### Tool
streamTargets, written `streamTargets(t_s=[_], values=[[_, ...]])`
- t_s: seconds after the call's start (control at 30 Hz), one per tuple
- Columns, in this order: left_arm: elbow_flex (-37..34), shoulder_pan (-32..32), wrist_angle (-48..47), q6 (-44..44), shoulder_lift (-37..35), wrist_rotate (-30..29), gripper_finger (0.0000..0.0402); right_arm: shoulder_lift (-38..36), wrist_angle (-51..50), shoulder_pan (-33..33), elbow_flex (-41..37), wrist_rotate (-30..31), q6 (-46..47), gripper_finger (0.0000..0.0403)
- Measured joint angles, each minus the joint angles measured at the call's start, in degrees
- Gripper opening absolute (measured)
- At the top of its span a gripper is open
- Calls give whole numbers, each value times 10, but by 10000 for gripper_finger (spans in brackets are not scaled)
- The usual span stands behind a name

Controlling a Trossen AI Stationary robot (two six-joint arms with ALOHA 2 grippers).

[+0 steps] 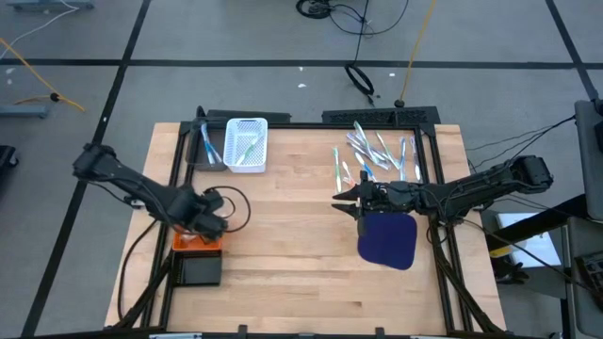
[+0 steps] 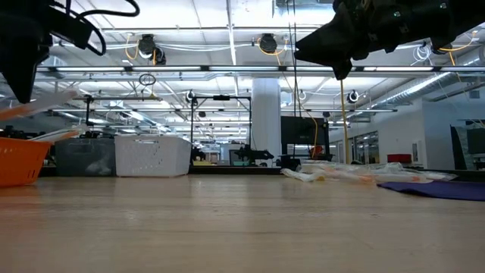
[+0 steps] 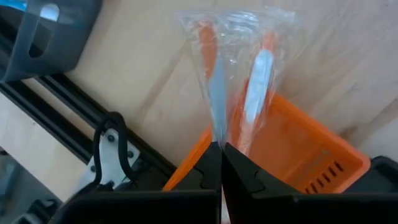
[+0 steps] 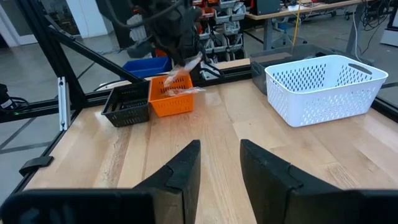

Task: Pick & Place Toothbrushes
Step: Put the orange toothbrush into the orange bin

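Overhead view of a wooden table [image 1: 283,235] with two dark robot arms. At the lower left, the left gripper [image 1: 209,226] hangs over an orange basket [image 1: 193,246], its fingers pinched together on a clear plastic packet holding an orange-handled toothbrush [image 3: 214,81]; the left wrist view shows the packet sticking out above the basket [image 3: 298,149]. A black basket [image 1: 201,270] sits just below the orange one. At centre right, the right gripper [image 1: 347,201] hovers with its fingers parted and nothing between them, beside a dark blue mat [image 1: 388,240]. More wrapped toothbrushes [image 1: 377,155] lie scattered at the upper right. A white basket [image 1: 247,143] at the upper centre holds one more. No brand names or writing can be read.
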Motion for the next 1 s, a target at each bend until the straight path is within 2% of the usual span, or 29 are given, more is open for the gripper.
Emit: streamTargets(t_s=[0.6,0.73,1.0], values=[[0,-56,12,-17,22,-10,8,0,0,0,0,0,0,105],[0,-60,12,-35,22,-12,39,0,0,0,0,0,0,105],[0,-58,10,-33,22,-27,139,0,-10,0,0,0,0,105]])
